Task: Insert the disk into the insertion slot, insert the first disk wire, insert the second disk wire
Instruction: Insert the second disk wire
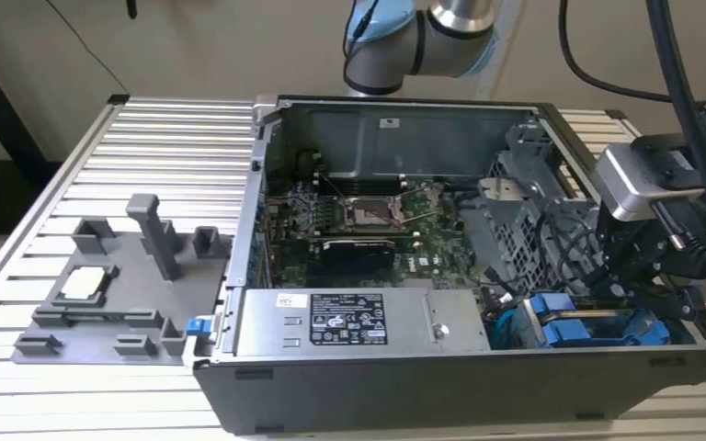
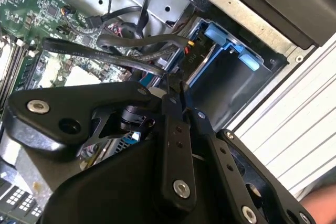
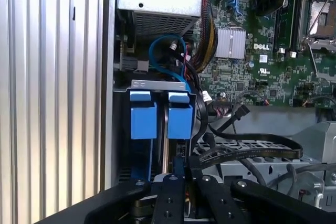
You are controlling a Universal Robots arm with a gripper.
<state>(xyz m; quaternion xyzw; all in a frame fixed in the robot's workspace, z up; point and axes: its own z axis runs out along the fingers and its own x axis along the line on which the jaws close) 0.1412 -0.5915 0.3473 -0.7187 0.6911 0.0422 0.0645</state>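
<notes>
Two blue carriers stand side by side in the grey insertion slot (image 3: 157, 84) at the case's corner. The disk (image 3: 180, 121) is the carrier in line with my fingertips, and the other carrier (image 3: 143, 120) is beside it. My gripper (image 3: 185, 169) hangs just over the end of that carrier with its fingers drawn together on the end of a flat black disk wire (image 3: 247, 149). In the second wrist view the gripper (image 2: 174, 85) pinches the same disk wire (image 2: 105, 56) near the blue carrier (image 2: 226, 40). In the exterior view the gripper (image 1: 629, 292) is above the blue carriers (image 1: 574, 326).
The open computer case (image 1: 255, 276) lies on a slatted metal table (image 1: 144, 165). Close to my fingers are the motherboard (image 3: 262, 51), a blue cable loop (image 3: 163, 45), bundled coloured wires (image 3: 207, 30) and a perforated grey cage (image 3: 262, 171). A grey fixture (image 1: 120, 285) is at the exterior view's left.
</notes>
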